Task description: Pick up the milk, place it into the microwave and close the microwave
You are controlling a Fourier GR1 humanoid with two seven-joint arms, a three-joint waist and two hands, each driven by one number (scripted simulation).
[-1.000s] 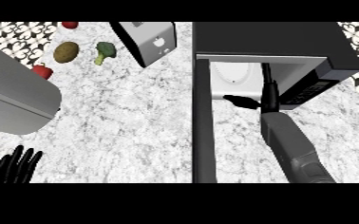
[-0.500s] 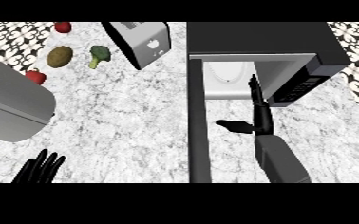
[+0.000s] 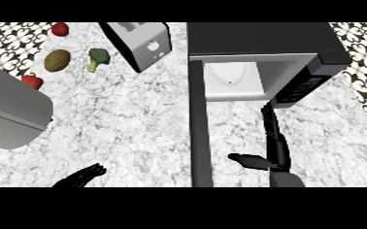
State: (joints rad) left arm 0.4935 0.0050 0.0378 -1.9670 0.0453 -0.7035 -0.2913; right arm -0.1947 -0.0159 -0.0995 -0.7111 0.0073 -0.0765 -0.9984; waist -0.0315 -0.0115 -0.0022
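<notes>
- A toaster stands at an angle on the marble counter (image 3: 122,121), up near the back edge and just left of the microwave (image 3: 265,43); you can see its grey-and-white body with a small mark on its face. Neither hand touches it.
- Your microwave stands open: the pale cavity (image 3: 233,80) faces you, with a white turntable plate (image 3: 231,73) inside, and its dark door (image 3: 201,126) swings out toward you as a long strip running down the view.
- Your right hand (image 3: 276,145) sits in front of the microwave, to the right of the door. The fingers are straight and point up toward the control panel (image 3: 305,85), the thumb sticks out leftward toward the door, and the hand holds nothing.
- Your left hand (image 3: 82,177) shows at the lower edge, left of the door, fingers close together and relaxed, holding nothing, well apart from the toaster.
- Left of the toaster you have a broccoli floret (image 3: 97,58), a potato (image 3: 57,60), and two red fruits (image 3: 60,28), one at the back edge, the other by the grey rounded object (image 3: 22,109) at the left edge.
</notes>
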